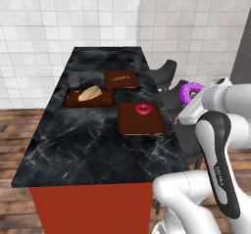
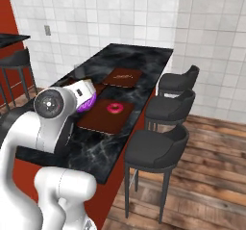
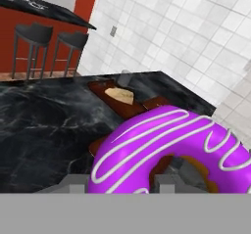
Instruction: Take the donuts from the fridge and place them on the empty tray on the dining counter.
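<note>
The dining counter (image 1: 73,145) has a black marble top and a red base. On it lies the reddish-brown tray (image 1: 142,125) (image 2: 98,121), with the red-pink donut (image 1: 143,108) (image 2: 115,108) on its far part. My gripper (image 1: 189,99) is shut on the purple donut (image 1: 191,91) (image 2: 88,102) (image 3: 162,145), which has white stripes. It holds the donut in the air short of the tray, toward the counter's near end. In the right base view my arm hides part of the purple donut. The fridge is out of view.
A tray with a tan loaf (image 1: 89,96) (image 3: 120,96) and a smaller tray with a thin brown stick (image 1: 121,79) (image 2: 123,77) lie farther back on the counter. Three black stools (image 2: 158,149) stand along its right side. White tiled walls rise behind.
</note>
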You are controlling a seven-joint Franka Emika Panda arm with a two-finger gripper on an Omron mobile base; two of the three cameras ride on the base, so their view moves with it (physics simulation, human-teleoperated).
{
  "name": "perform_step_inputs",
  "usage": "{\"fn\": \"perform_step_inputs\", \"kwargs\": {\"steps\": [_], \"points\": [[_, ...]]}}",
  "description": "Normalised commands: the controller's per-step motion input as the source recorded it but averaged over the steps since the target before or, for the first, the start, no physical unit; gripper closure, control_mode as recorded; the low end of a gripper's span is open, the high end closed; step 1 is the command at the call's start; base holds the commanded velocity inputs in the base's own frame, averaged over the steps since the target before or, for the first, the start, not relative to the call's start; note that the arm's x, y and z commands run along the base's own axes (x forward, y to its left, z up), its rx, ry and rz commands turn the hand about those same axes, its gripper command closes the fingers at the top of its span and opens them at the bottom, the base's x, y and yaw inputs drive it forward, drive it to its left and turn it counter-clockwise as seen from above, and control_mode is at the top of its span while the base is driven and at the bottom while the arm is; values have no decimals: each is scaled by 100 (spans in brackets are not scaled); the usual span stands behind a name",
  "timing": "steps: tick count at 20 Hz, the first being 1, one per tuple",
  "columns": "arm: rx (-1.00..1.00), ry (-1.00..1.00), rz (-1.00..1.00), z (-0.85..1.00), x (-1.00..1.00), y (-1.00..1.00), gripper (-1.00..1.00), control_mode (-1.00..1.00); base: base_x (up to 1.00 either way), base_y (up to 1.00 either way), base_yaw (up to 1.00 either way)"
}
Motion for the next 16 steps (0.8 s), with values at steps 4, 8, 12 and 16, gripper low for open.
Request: {"fn": "perform_step_inputs", "kwargs": {"steps": [4,8,12,16], "points": [[-5,30,0,-37,74,0,100,-100,0,0,0],[-7,34,0,-53,92,1,100,-100,0,0,0],[-6,21,0,-67,84,6,100,-100,0,0,0],[-3,13,0,-53,58,0,100,-100,0,0,0]]}}
